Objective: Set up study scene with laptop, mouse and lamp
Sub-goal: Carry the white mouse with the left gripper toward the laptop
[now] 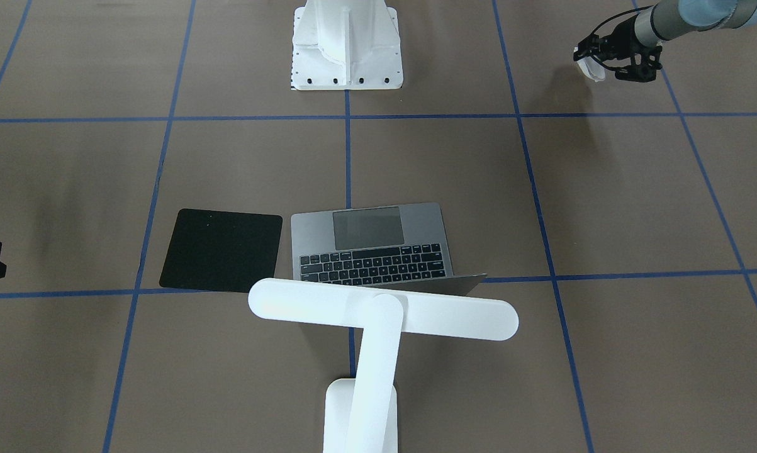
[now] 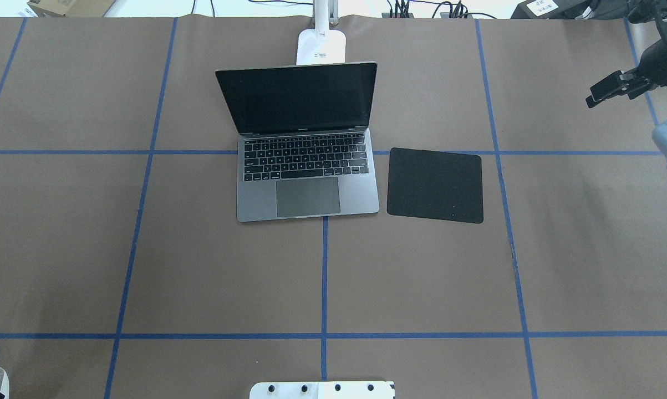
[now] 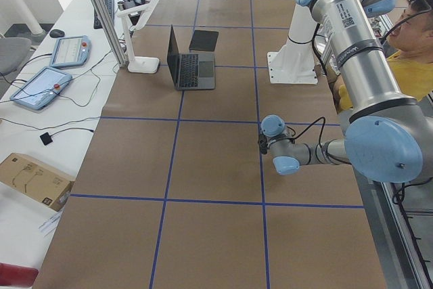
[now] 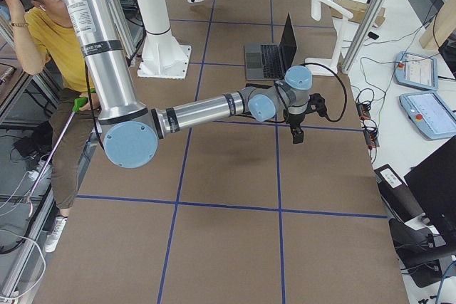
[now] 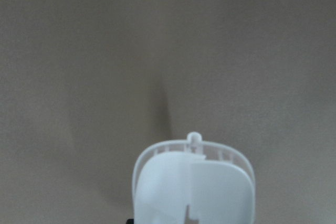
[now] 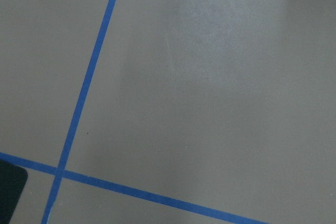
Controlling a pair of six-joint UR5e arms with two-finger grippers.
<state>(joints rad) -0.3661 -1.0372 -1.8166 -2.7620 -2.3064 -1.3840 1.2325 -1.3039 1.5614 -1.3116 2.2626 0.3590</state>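
Left gripper (image 1: 591,60) has the mouse (image 1: 595,72): fingers pinched on it, its white top filling the bottom of the wrist view, and it hangs in the air over bare brown table (image 2: 200,266). Everything else is well away from that hand. The laptop (image 2: 308,183) sits far ahead of it and off to its right, lid open, screen dark. The lamp (image 1: 384,308) stands just behind the laptop, its long bar head reaching over the lid. The black mouse pad (image 2: 436,185) lies just beside the laptop, on the side away from the left gripper and toward the right one. Right gripper (image 2: 599,95) hovers over bare table, out past the pad's far corner. Whether its fingers are spread or pressed together, I cannot tell.
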